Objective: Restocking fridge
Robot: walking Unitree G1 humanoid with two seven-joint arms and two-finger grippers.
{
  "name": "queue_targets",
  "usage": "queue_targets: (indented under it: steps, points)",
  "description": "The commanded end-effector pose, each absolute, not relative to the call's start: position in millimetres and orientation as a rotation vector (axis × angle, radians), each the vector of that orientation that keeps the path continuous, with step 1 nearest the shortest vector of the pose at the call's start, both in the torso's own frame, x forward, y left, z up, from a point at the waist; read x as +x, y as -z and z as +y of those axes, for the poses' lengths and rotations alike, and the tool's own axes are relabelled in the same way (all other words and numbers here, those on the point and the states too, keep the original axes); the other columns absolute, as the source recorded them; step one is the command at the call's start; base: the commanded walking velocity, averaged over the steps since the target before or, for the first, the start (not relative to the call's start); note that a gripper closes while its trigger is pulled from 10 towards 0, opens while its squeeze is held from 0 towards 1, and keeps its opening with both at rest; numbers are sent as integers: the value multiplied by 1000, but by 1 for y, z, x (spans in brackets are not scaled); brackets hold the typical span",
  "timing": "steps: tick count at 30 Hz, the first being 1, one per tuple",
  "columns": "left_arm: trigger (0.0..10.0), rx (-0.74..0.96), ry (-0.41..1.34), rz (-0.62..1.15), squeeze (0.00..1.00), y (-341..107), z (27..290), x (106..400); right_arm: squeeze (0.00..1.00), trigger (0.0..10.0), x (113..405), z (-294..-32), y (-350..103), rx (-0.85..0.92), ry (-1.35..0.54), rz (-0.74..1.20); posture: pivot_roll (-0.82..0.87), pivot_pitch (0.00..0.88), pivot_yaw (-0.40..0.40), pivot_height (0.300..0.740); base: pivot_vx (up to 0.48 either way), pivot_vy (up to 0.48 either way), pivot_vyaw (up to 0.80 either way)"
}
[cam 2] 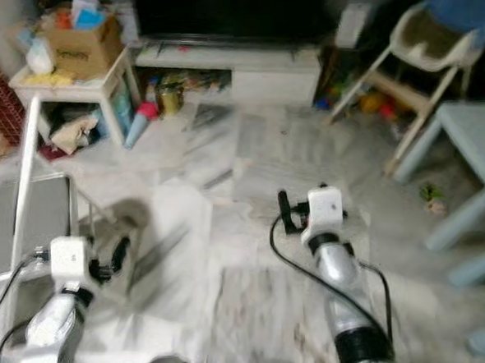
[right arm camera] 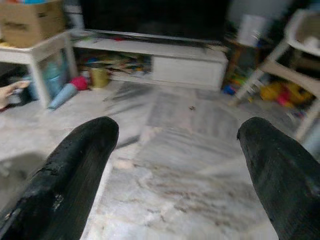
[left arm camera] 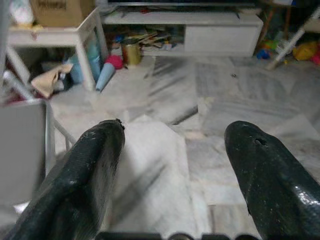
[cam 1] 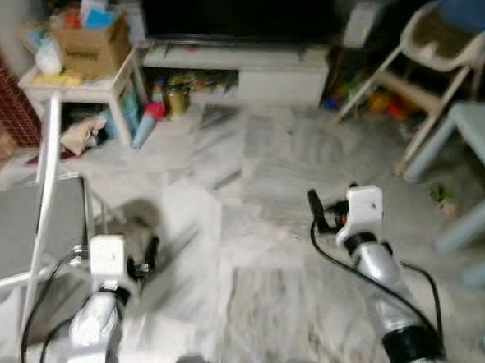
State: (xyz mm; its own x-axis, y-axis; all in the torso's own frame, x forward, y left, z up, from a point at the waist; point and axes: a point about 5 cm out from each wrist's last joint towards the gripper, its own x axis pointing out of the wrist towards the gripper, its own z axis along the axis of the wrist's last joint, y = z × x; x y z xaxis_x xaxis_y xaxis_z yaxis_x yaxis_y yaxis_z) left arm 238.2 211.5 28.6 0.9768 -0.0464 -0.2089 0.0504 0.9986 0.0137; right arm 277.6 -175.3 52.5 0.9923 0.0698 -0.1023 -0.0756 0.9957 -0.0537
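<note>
left eye view blurred, marble floor point(cam 1: 259, 189), left gripper point(left arm camera: 172, 165) and right gripper point(right arm camera: 177, 165) both spread wide, holding nothing, tv stand point(cam 1: 244, 66) ahead

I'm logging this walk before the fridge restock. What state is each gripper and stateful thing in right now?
Left gripper: open, holding nothing, above the marble floor.
Right gripper: open, holding nothing.
Brown cardboard box: upright on the small white side table, open top, items sticking out.
Black television screen: dark, apparently off.
White high chair: upright, seat unoccupied.
</note>
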Motion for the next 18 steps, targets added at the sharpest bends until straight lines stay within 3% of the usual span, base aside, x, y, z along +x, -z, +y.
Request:
queue_targets:
  steps: [1, 13, 18]
  points:
    - [10000, 4, 70, 215, 0, -28, 202, 241, 0, 10000, 276, -187, -53, -74, -39, 107, 62, 0, 19, 740, 0, 0, 0]
    - [10000, -30, 12, 247, 0, -23, 208, 235, 0, 10000, 280, -182, -52, -92, -67, 122, 85, 0, -1, 740, 0, 0, 0]
    - [10000, -35, 17, 249, 0, -22, 203, 236, 0, 10000, 279, -184, -50, -97, -68, 130, 86, 0, -5, 740, -109, 0, -451]
